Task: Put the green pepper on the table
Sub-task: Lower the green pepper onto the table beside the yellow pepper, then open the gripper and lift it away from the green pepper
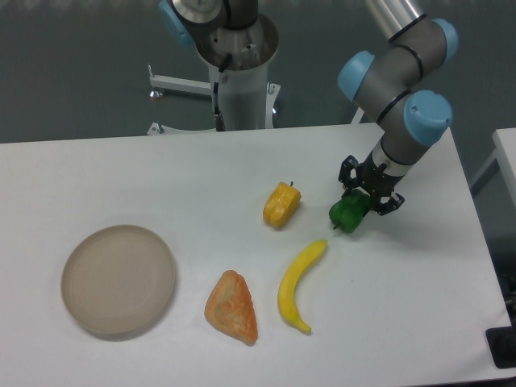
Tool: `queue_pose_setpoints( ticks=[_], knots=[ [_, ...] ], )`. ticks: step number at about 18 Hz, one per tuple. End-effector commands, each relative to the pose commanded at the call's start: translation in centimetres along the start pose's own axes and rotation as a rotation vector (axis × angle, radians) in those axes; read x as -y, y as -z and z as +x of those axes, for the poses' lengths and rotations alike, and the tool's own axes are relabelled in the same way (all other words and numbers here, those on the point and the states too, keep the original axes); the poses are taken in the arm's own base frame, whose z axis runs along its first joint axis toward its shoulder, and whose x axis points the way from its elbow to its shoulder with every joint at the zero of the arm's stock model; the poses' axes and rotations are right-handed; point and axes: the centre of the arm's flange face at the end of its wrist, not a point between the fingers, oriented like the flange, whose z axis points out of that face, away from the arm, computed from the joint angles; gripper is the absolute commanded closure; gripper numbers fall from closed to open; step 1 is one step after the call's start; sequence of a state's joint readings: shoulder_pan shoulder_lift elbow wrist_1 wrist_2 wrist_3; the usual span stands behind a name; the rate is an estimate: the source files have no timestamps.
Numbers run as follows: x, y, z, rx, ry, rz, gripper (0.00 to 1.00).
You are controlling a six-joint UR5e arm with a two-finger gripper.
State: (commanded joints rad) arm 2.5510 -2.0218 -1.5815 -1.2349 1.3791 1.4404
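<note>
A white bench fills the view from above and in front, with a grey robot arm reaching down over its right side. The arm ends in a black gripper whose two fingers are closed around a small, glossy green pepper; the pepper is right of the middle of the bench, and whether its underside touches the surface or hangs above it cannot be told. The pepper looks like a hollow plastic toy: light, stiff enough not to crush, and slick from its shine, with lumpy lobes that could let it twist or roll once released. The fingers take it across the upper body, which seems the soundest hold, since the thin stem at its lower left tip would give little to grip. Just left of it lies a yellow-orange pepper, and just near of it the tip of a long yellow banana points toward it, so a rolling pepper could bump either. Farther left sit an orange, wedge-shaped toy food and, at the near left, a round beige plate.
</note>
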Motion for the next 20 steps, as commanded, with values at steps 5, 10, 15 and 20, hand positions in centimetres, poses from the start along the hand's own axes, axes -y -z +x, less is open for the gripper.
queue_pose_setpoints(
  ticks=[5, 10, 15, 20],
  knots=[
    [0.2, 0.1, -0.2, 0.002, -0.001, 0.020, 0.48],
    [0.5, 0.7, -0.7, 0.023, -0.007, 0.020, 0.00],
    [1.7, 3.3, -1.6, 0.085, -0.030, 0.019, 0.00],
    [5.4, 5.3, -3.5, 0.269, -0.112, 0.042, 0.00]
  ],
)
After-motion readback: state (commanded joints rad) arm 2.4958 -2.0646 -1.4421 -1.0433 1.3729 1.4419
